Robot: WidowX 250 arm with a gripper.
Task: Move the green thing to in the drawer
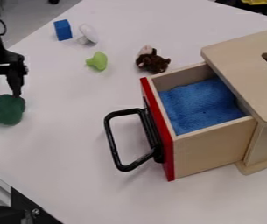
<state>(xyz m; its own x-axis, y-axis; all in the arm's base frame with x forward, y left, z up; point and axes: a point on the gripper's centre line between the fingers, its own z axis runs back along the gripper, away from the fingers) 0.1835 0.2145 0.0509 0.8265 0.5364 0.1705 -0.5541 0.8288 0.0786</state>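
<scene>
Your black two-finger gripper has jaws apart; the dark-green, rounded, fuzzy lump lies at six o'clock. Its nine-o'clock jaw is cut off.

Soft, even light is brightening the white bench, casting faint, diffuse shadows beside the drawer and its black handle; fine detail is looking slightly blurred throughout.
</scene>
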